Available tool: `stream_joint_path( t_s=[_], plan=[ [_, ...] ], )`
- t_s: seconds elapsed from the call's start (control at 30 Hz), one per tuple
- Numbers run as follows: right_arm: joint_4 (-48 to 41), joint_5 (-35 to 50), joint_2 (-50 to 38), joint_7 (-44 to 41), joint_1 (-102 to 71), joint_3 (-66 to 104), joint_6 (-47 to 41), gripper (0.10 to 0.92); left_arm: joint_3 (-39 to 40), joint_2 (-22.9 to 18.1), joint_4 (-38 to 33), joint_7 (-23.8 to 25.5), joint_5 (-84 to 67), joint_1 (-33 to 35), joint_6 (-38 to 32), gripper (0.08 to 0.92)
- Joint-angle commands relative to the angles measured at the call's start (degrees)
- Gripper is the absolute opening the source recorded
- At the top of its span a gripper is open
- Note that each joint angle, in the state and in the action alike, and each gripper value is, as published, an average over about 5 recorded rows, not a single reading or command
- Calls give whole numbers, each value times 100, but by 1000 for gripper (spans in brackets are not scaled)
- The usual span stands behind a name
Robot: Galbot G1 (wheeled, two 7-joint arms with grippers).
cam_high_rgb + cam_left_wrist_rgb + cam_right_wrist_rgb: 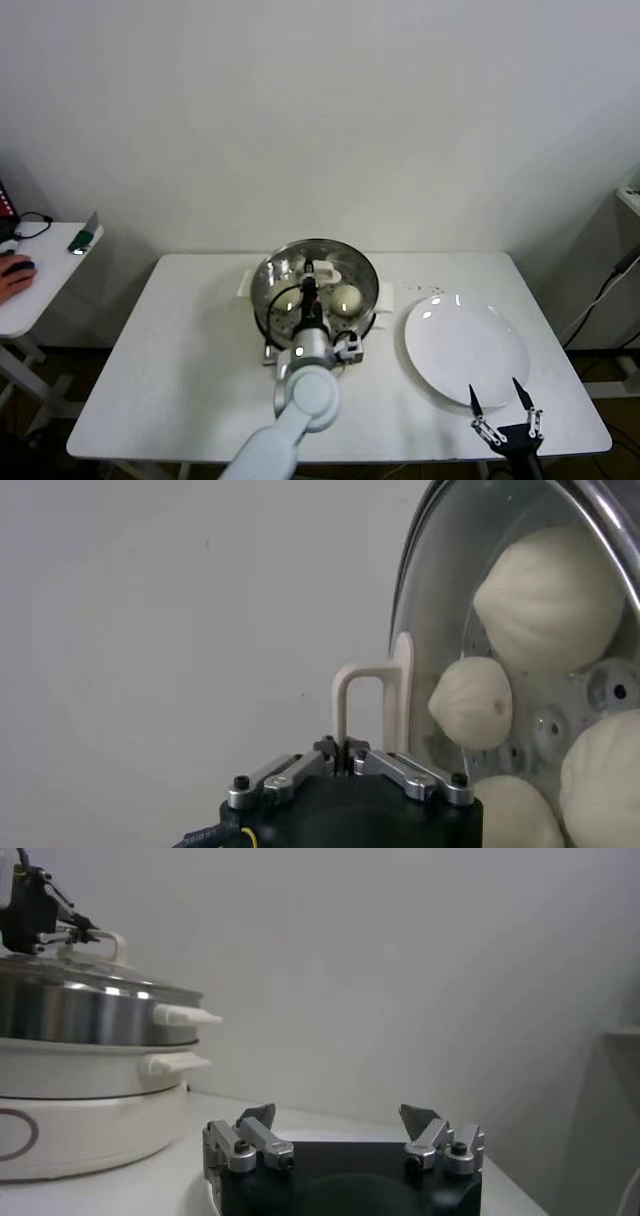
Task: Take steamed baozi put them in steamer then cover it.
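The steamer (268, 275), a shiny steel pot on a cream-white base (90, 1118), stands at the table's back middle. The glass cover (440, 600) lies over the pot's rim. My left gripper (342, 752) is shut on the cover's cream-white bar handle (370, 690), directly above the pot (310, 275). Several cream-white baozi (552, 600) show through the glass on the perforated tray, two of them in the head view (346, 297). My right gripper (497, 395) is open and empty over the front edge of the white plate.
The empty white plate (465, 345) lies right of the steamer. The pot's side handles (185, 1015) stick out toward the plate. A side table (40, 270) with a person's hand stands at the far left. A wall is behind the table.
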Motion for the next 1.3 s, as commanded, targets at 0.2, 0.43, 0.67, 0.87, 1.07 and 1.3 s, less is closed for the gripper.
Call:
stream_joint_path(
  t_s=[0.2, 0.43, 0.67, 0.87, 1.07, 1.3],
  plan=[
    [40, 10, -12, -75, 35, 1, -119, 823, 160, 356, -967, 318, -618, 99, 72, 334],
    [54, 1, 2, -20, 97, -53, -304, 823, 188, 642, -2122, 217, -1531, 442, 126, 533],
    [178, 131, -7, 640, 177, -168, -654, 823, -407, 1277, -2881, -736, -3707, 1130, -415, 732],
    [287, 71, -59, 837, 237, -211, -596, 823, -1981, 1711, -3035, -1715, -6143, 1846, -1852, 819],
    [289, 44, 28, 912, 334, -251, -671, 823, -3741, 1656, -2957, -1862, -8350, 2448, -3021, 823],
    [249, 84, 2, 871, 366, -300, -639, 823, -4760, 1628, -2277, -1812, -10623, 3324, -4504, 823]
  ],
)
